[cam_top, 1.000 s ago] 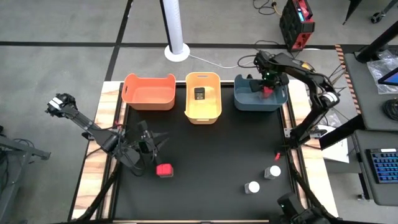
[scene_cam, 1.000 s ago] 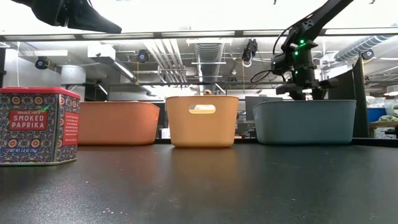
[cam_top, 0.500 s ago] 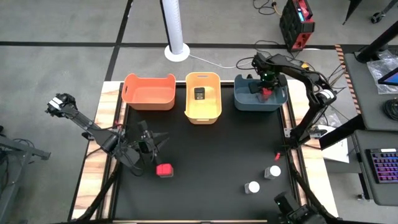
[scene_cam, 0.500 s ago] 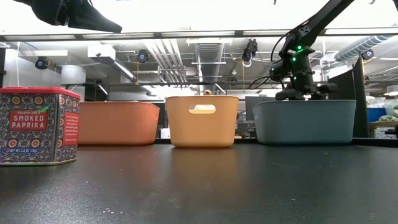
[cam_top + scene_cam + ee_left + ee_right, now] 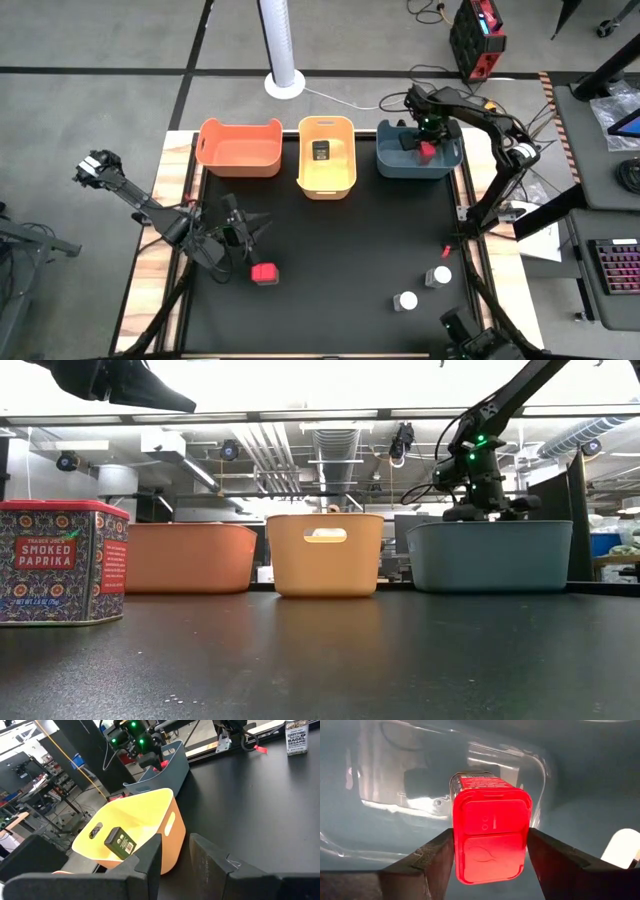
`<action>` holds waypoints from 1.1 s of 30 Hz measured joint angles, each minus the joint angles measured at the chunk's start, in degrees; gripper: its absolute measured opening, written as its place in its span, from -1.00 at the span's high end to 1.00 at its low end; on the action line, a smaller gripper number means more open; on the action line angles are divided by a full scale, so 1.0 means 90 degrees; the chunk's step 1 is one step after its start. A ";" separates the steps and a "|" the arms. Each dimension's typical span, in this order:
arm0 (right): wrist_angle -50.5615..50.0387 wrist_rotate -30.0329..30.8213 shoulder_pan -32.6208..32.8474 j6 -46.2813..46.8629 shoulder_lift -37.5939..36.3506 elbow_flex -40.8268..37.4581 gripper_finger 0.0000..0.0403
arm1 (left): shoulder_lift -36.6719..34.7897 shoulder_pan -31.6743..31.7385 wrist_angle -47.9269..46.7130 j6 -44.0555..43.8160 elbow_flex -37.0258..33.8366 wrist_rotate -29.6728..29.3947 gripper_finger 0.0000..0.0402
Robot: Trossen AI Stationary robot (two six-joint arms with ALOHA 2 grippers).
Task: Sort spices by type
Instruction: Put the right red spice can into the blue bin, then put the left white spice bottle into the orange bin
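So the yellow bin (image 5: pixel 326 177) sits at the middle of the back edge of the black table mat (image 5: pixel 340 250), and I'll place everything off that. Just left of it is an orange bin (image 5: pixel 238 148), just right of it a blue-grey bin (image 5: pixel 415 162), all three in a row. Behind the yellow bin, on the grey floor, stands a white post on a round base (image 5: pixel 285 80). Well to the right and toward the front from the yellow bin, a thin red stick (image 5: pixel 446 248) lies at the mat's right edge. Past the table's right side there's a desk with a keyboard (image 5: pixel 613 270). Far back right of the yellow bin sits a red and black box (image 5: pixel 477 35) on the floor.
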 joint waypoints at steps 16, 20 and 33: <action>-0.0712 -0.0002 0.0000 -0.0056 -0.0011 0.1224 -0.35 | 0.0000 -0.0001 0.0000 -0.0002 0.0002 0.0001 0.57; -0.0873 0.0017 0.0158 -0.0139 -0.0260 0.1533 -0.35 | 0.0000 0.0000 0.0000 -0.0046 0.0002 0.0002 0.57; 0.0394 0.0838 0.3152 -0.0227 -0.2709 0.0637 -0.10 | 0.0091 0.0000 0.0000 -0.0617 0.0002 0.0021 0.57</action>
